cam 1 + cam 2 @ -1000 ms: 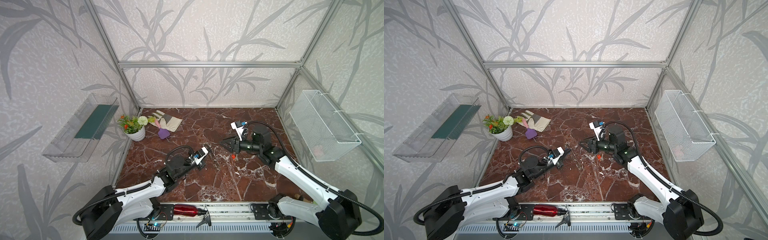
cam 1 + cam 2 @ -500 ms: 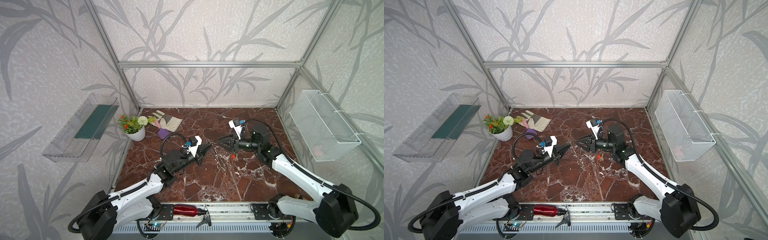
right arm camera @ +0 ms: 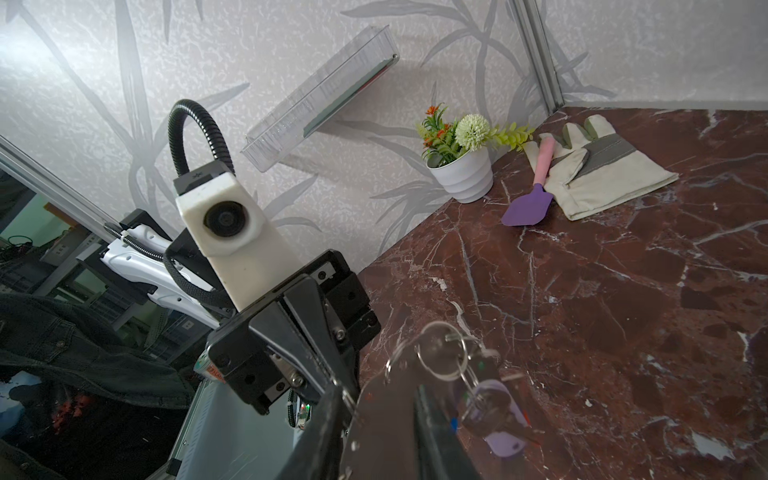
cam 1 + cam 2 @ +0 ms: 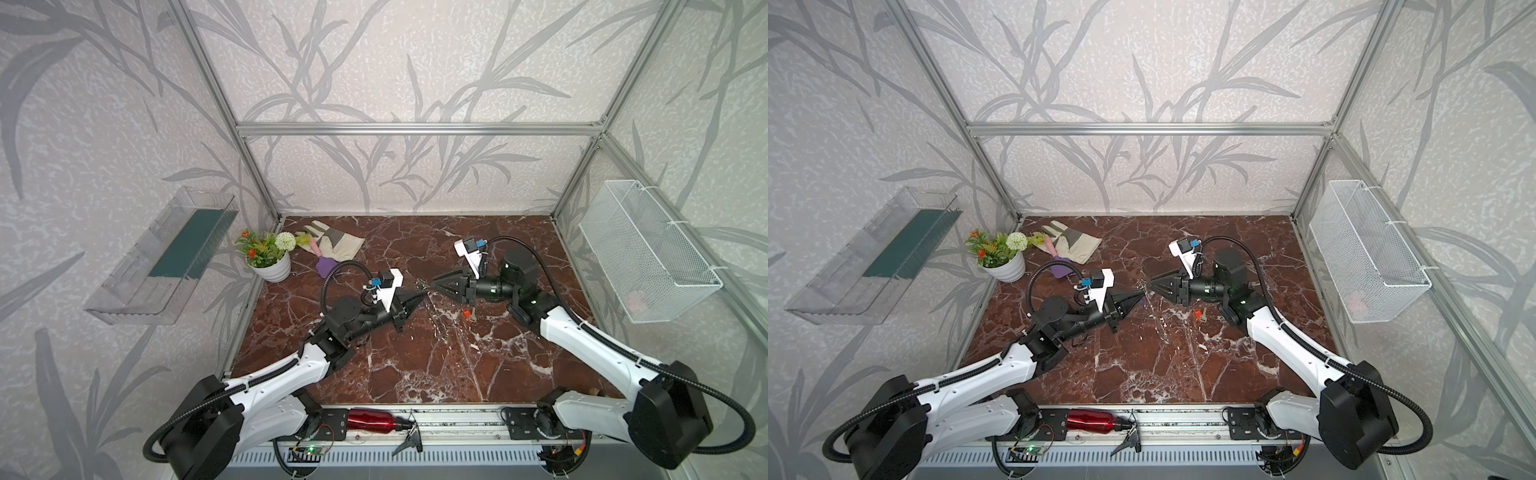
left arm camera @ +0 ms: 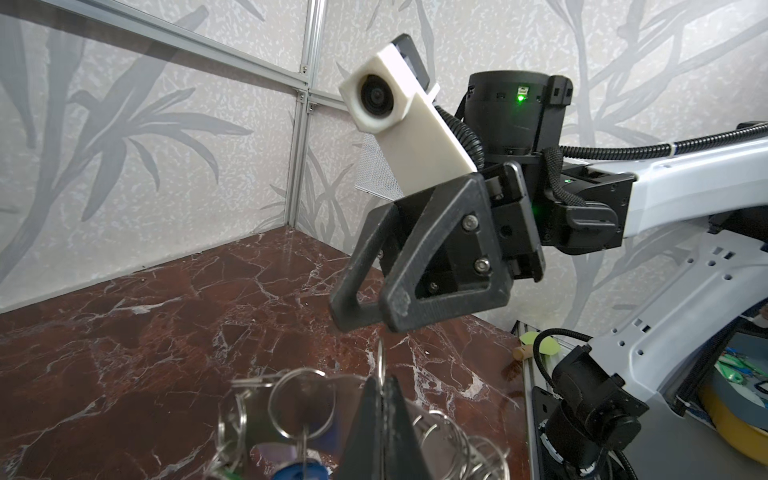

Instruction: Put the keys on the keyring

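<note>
Nearest you, a red bottle (image 4: 370, 419) is lying on the front rail, showing no label that can be read. Past it, above the middle of the marble table (image 4: 415, 365), your left gripper (image 5: 380, 384) is pressing its jaws together on the keyring (image 5: 291, 415). It is holding the grey plate in the air, with the wire rings fanning out and keys (image 5: 301, 471) with blue and green heads hanging from it. Your right gripper (image 5: 368, 322) is meeting it tip to tip, its jaws standing a little apart astride the plate's edge; whether they are pinching it cannot be told. Near the right gripper, a red key (image 4: 467, 313) is lying loose on the table. This looks like a steadying step, with both grippers at the keyring. The next move is probably calling for a firm second hold, so that one gripper can go for the red key. Farther back, a purple trowel (image 4: 325, 268), a glove (image 4: 338, 245) and a flower pot (image 4: 272, 266) are sitting by the left corner. No brand or writing is showing legibly anywhere.
</note>
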### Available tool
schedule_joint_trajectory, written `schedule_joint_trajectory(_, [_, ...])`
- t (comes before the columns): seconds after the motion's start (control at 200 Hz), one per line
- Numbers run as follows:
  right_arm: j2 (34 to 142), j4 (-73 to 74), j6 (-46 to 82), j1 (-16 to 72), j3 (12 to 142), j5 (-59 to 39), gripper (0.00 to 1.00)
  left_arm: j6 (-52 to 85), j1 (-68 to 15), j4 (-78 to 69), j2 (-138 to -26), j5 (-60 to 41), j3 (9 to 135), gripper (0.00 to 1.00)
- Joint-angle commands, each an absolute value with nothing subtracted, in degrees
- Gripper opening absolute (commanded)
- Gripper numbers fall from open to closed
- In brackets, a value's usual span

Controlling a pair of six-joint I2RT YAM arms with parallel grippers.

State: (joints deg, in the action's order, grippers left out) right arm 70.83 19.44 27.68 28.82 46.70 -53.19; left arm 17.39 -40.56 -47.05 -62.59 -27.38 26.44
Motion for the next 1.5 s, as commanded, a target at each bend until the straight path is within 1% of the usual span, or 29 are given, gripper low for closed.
schedule_joint_trajectory(0.0, [71.3, 21.6, 28.2, 29.6, 47.7, -54.9, 0.28, 19.3, -40.2, -52.4, -62.7, -29.5, 28.7, 0.00])
schedule_joint_trajectory(0.06, [71.3, 21.5, 28.1, 29.8, 47.6, -54.9, 0.25, 19.3, -40.2, -52.3, -62.9, -29.5, 28.7, 0.00])
schedule_joint_trajectory(0.165, [70.9, 20.4, 27.7, 29.8, 47.3, -54.7, 0.24, 19.7, -39.9, -53.5, -63.3, -29.1, 28.3, 0.00])
schedule_joint_trajectory(0.425, [70.6, 20.0, 27.6, 29.8, 46.7, -55.1, 0.23, 21.6, -38.7, -56.3, -64.9, -29.5, 28.1, 0.00])
schedule_joint_trajectory(0.495, [71.1, 20.1, 27.5, 29.8, 46.8, -55.2, 0.20, 21.9, -38.4, -56.6, -65.1, -29.5, 28.2, 0.00])
schedule_joint_trajectory(0.615, [72.0, 21.3, 28.0, 29.8, 46.9, -55.5, 0.17, 22.3, -38.2, -56.6, -65.6, -30.3, 28.3, 0.00])
schedule_joint_trajectory(0.865, [72.7, 22.9, 28.9, 29.9, 46.7, -55.9, 0.16, 22.8, -38.2, -56.4, -66.5, -31.2, 28.7, 0.00])
schedule_joint_trajectory(1.115, [73.0, 24.0, 28.9, 29.8, 45.8, -55.8, 0.00, 23.1, -37.8, -55.4, -66.7, -30.5, 29.1, 0.00])
schedule_joint_trajectory(1.249, [73.1, 24.8, 28.7, 29.8, 45.2, -55.3, 0.00, 24.9, -37.8, -55.7, -66.6, -29.7, 28.8, 0.00])
schedule_joint_trajectory(1.309, [72.9, 25.6, 28.2, 29.8, 44.2, -54.4, 0.00, 25.2, -37.8, -55.9, -66.7, -28.2, 28.0, 0.02])
schedule_joint_trajectory(1.374, [73.0, 25.9, 27.9, 29.8, 44.1, -54.2, 0.00, 26.0, -37.5, -54.2, -66.6, -26.8, 28.1, 0.03])
schedule_joint_trajectory(1.494, [72.8, 28.5, 27.8, 29.8, 43.3, -53.6, 0.00, 26.6, -37.3, -52.0, -66.0, -26.8, 28.8, 0.03])
